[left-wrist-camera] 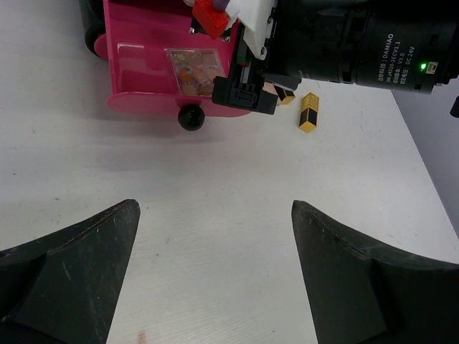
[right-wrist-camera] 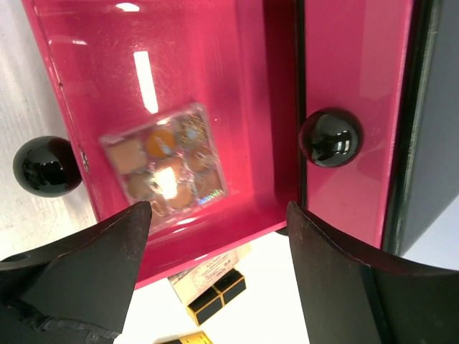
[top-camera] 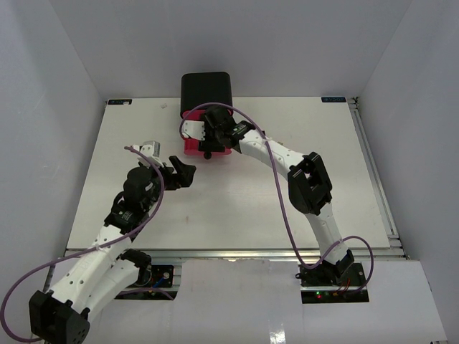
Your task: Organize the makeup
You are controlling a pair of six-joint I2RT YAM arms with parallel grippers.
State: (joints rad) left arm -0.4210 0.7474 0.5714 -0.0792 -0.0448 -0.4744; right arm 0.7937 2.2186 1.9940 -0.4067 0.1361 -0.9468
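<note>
Two hands show, both with fingers spread apart. The left hand [left-wrist-camera: 215, 208] hovers over the white surface [left-wrist-camera: 215, 165], on the near side of the pulled-out pink drawer [left-wrist-camera: 136, 79]. The square eyeshadow palette [right-wrist-camera: 163, 166] lies flat in that drawer, toward its near right corner. The right hand [right-wrist-camera: 215, 215] hangs above the palette. One black-and-gold lipstick [left-wrist-camera: 308, 112] lies on the surface just right of the drawer, with a second lipstick [left-wrist-camera: 285, 95] partly hidden beside it.
</note>
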